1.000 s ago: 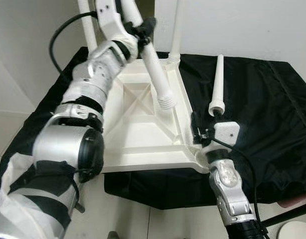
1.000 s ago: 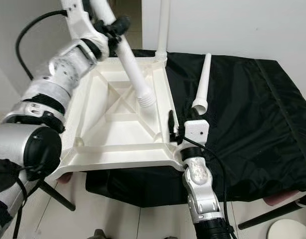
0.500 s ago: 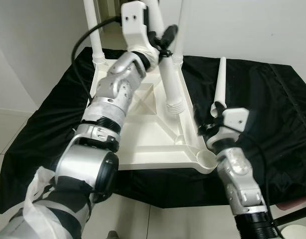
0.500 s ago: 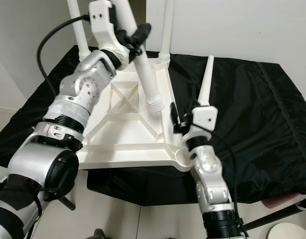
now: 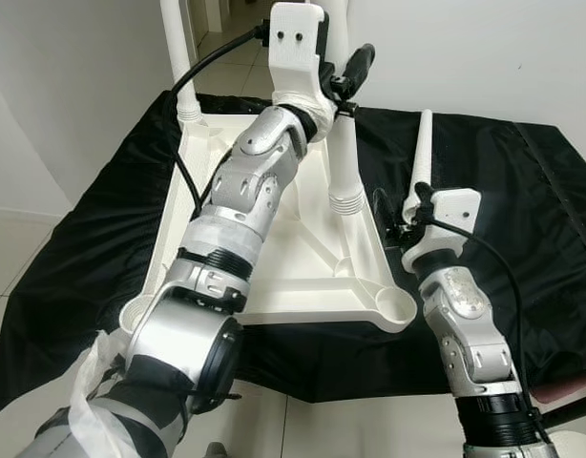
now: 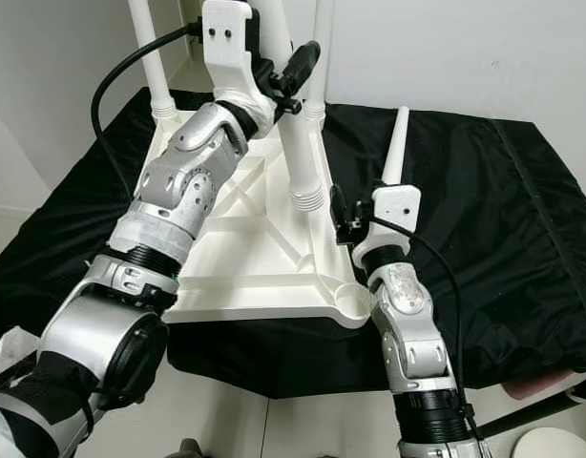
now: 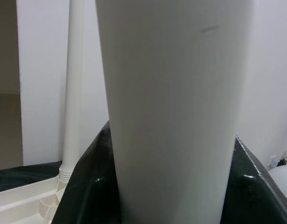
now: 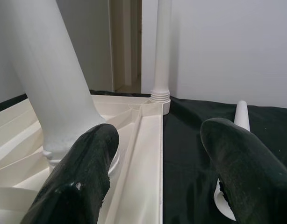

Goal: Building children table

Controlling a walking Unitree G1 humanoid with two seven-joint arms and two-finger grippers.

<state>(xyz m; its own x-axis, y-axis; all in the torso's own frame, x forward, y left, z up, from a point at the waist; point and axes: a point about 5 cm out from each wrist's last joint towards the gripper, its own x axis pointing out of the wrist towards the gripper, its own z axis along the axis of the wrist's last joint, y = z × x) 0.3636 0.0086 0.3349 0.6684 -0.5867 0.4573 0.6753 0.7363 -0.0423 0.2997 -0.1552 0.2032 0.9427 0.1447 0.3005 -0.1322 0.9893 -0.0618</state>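
White plastic tabletop (image 5: 274, 258) upside down on black cloth (image 5: 522, 219), ribbed underside up; two legs already upright in far corner sockets, far-left leg (image 5: 178, 57) & far-right leg (image 6: 317, 57); near-right corner socket (image 5: 400, 307) an open round cup, nothing in it; near-left socket (image 5: 133, 313) partly hidden behind L arm, contents not visible.

L gripper (image 5: 343, 76) high over far-right part of top, fingers clamped round a third leg (image 5: 343, 162); leg hangs near-vertical, slightly tilted, threaded end down, above tabletop's right rail, not seated in any socket; in L wrist view leg (image 7: 174, 112) sits between both black fingers (image 7: 82, 186), touching.

R gripper (image 5: 398, 224) just beside tabletop's right edge, about midway along it; fingers (image 8: 82, 172) spread apart, holding nothing; held leg to one side of its view, cloth between fingers.

Fourth leg (image 5: 422, 162) loose on cloth, right of tabletop, wide end toward R gripper, just beside it; touching or not, can't tell.

White round thing (image 5: 565, 444) on floor at near right, partly cut off.
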